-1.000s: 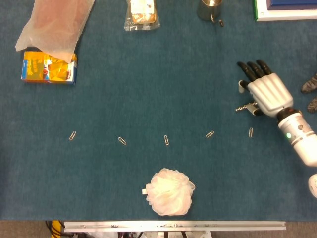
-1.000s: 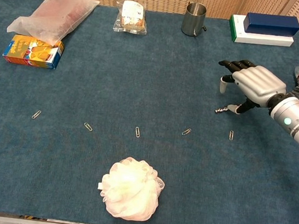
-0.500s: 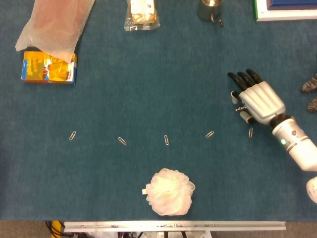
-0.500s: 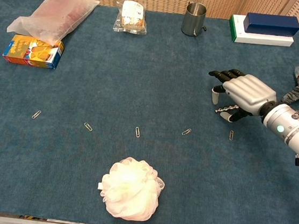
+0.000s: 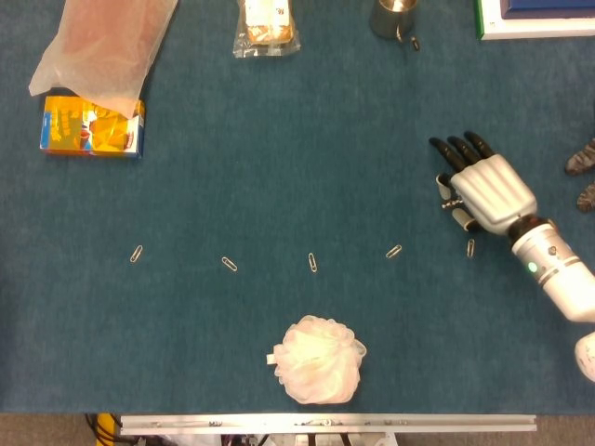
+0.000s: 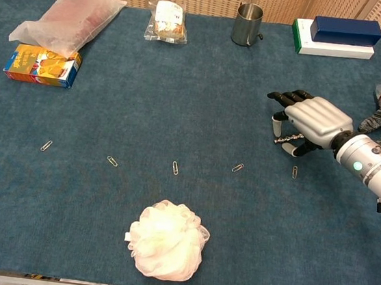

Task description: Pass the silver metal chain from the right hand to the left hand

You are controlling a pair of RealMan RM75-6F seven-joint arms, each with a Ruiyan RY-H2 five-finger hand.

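Silver metal chain (image 6: 287, 139) under right hand (image 6: 311, 123), grip unclear, near table's right edge.

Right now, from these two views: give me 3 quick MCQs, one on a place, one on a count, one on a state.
1. Where is the white mesh puff?
A. near table edge
B. beside the metal cup
C. on the orange box

2. How many paper clips lie on the cloth?
A. three
B. five
C. seven

3. What is the right hand doing?
A. lying open and flat
B. reaching around the silver chain
C. gripping the cup

Key: 1 A, it sits by the front rail, far from the cup. 2 B, one row from the leftmost clip to the rightmost clip. 3 B, a chain end sticks out between thumb and fingers.
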